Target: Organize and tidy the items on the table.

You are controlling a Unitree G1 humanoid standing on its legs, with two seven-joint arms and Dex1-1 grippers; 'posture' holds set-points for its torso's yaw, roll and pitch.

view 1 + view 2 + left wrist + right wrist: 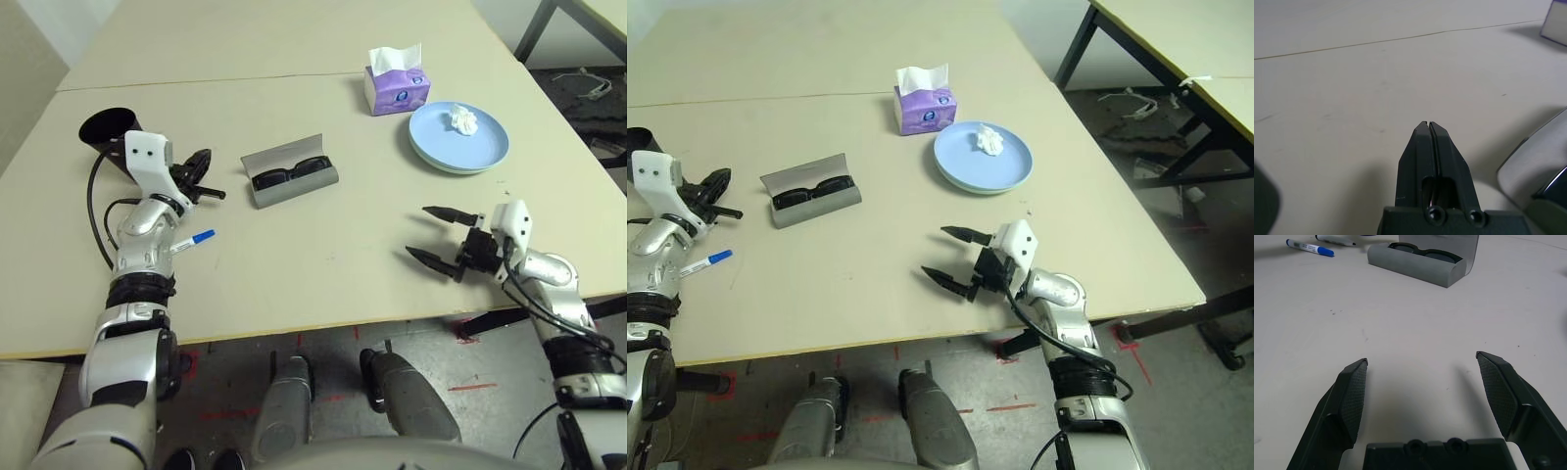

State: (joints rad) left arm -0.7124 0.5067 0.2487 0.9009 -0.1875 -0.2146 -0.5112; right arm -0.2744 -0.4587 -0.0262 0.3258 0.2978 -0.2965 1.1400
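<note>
Grey hinged glasses case, its lid up, lies at the upper centre of the frame with the black sunglasses in it. Our left pincer is clenched on nothing; our right is spread and empty. We judge we are between 2 steps: the next move calls for closing the lid or fetching the blue-capped marker, left of centre. Print marks its barrel and the purple tissue box, too small for us to read.
</note>
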